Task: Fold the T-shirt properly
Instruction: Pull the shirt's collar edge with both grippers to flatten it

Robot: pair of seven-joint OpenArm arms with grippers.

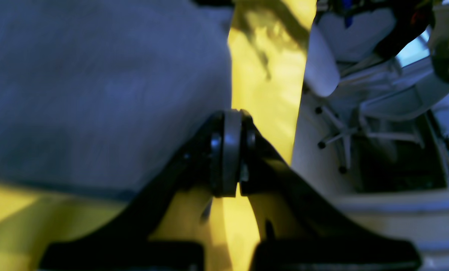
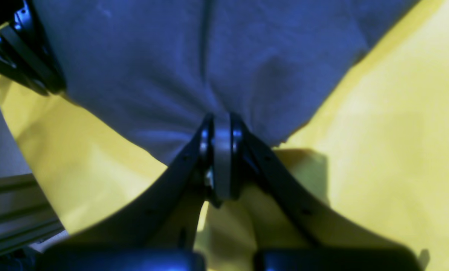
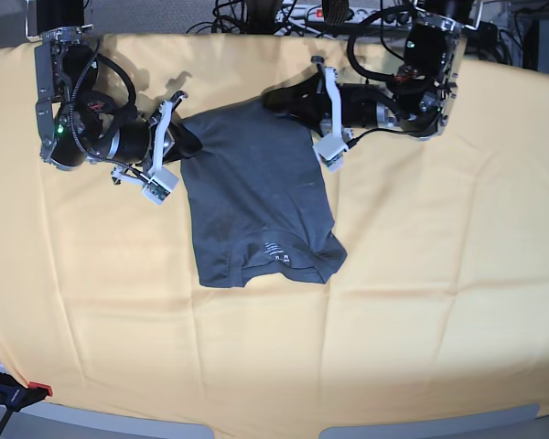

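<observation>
The dark slate-grey T-shirt (image 3: 256, 192) lies on the yellow tablecloth (image 3: 439, 274), with its neck and pale label (image 3: 276, 249) toward the near side. My right gripper (image 3: 188, 139) is shut on the shirt's far left corner. In the right wrist view the cloth (image 2: 171, 56) bunches into the closed right gripper (image 2: 221, 116). My left gripper (image 3: 276, 97) is shut at the shirt's far right corner. In the left wrist view the shirt's (image 1: 96, 75) edge ends at the closed left gripper (image 1: 232, 114).
Cables and a power strip (image 3: 329, 14) lie along the table's far edge. A white office chair (image 1: 352, 56) stands beyond the table in the left wrist view. An aluminium frame rail (image 2: 13, 210) shows past the cloth's edge. A small red object (image 3: 38, 389) sits at the near left.
</observation>
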